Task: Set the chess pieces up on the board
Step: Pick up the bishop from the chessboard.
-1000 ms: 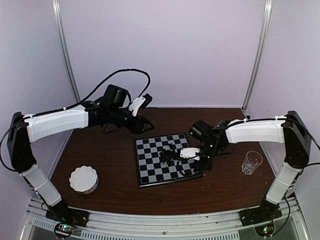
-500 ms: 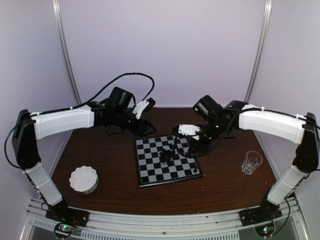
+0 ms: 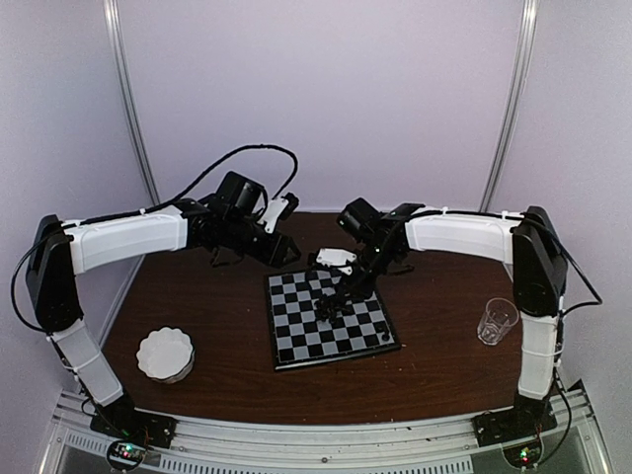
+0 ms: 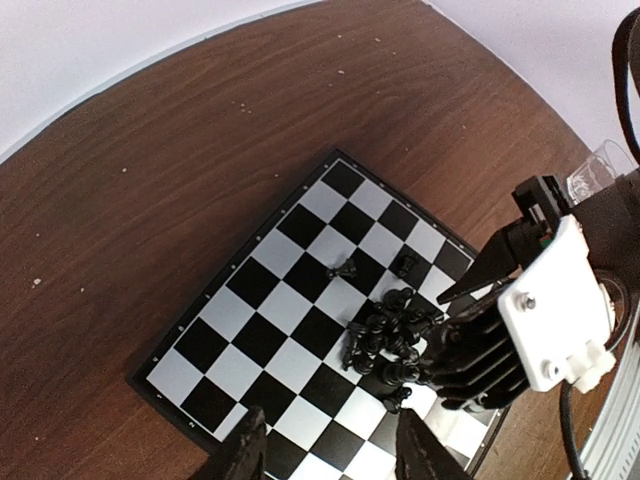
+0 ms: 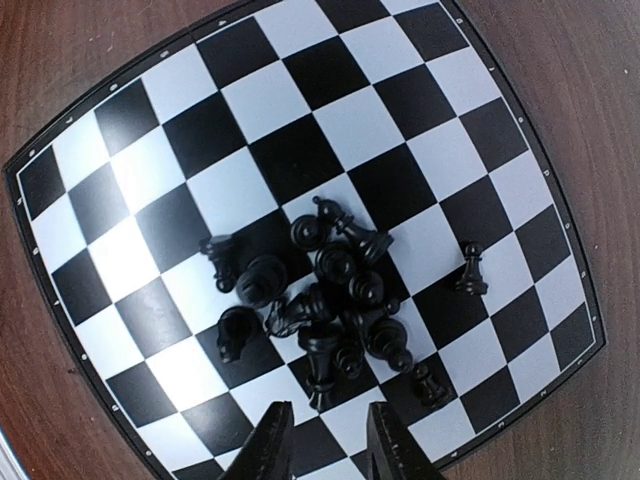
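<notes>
The board [image 3: 296,348] lies at mid-table, and several black chess pieces [image 3: 331,307] sit in a heap near its centre. In the right wrist view that heap [image 5: 340,290] lies mostly toppled on the board [image 5: 250,100], with single pawns apart [image 5: 470,270]. My right gripper [image 5: 328,450] hangs just above it, open. One lying piece [image 5: 320,370] ends just ahead of its fingertips, ungripped. From the far side my left gripper [image 4: 330,455] is open and empty above the board [image 4: 260,300]. It looks onto the heap [image 4: 390,330] and the right gripper's fingers [image 4: 470,350].
A round white scalloped dish [image 3: 165,354] stands near the front left. A clear cup [image 3: 497,320] stands to the right of the board. The left gripper [image 3: 291,252] hovers off the board's far left corner, and the right gripper [image 3: 336,296] reaches in from the back.
My right arm has swung from the board's right side round to its far side, bringing the gripper over the heap from behind. The left arm has hardly moved.
</notes>
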{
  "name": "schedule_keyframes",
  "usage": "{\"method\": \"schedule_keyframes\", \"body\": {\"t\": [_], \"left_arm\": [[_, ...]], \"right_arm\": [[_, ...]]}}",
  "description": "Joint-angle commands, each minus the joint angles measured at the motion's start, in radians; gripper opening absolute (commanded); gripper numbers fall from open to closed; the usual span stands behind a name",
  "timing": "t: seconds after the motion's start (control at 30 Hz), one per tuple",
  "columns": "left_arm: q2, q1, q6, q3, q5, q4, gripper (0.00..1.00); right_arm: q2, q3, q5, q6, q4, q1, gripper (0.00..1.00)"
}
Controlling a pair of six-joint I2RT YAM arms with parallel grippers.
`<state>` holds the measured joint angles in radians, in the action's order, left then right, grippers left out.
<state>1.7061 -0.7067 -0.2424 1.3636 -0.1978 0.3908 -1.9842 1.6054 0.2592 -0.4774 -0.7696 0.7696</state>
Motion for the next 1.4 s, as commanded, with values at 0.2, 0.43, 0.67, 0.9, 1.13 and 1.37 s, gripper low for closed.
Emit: {"method": "schedule_keyframes", "body": {"t": [0.2, 0.43, 0.67, 0.9, 1.13, 1.37], "left_arm": [[-0.016, 0.015, -0.058, 0.011, 0.005, -0.024, 0.45], [-0.019, 0.015, -0.057, 0.009, -0.003, -0.028, 0.45], [-0.018, 0.015, -0.052, 0.007, -0.006, -0.03, 0.45], [-0.018, 0.015, -0.052, 0.009, -0.012, -0.03, 0.45], [-0.02, 0.015, -0.052, 0.009, -0.017, -0.032, 0.45], [-0.022, 0.015, -0.049, 0.009, -0.015, -0.032, 0.45]], "right_arm": [[-0.099, 0.101, 0.023, 0.086, -0.003, -0.04, 0.27], [-0.13, 0.112, 0.032, 0.102, 0.003, -0.053, 0.27], [-0.157, 0.129, 0.049, 0.121, 0.004, -0.066, 0.19], [-0.168, 0.144, 0.047, 0.139, 0.009, -0.081, 0.11], [-0.133, 0.139, 0.047, 0.137, 0.003, -0.081, 0.02], [-0.019, 0.085, 0.007, 0.111, 0.005, -0.081, 0.01]]}}
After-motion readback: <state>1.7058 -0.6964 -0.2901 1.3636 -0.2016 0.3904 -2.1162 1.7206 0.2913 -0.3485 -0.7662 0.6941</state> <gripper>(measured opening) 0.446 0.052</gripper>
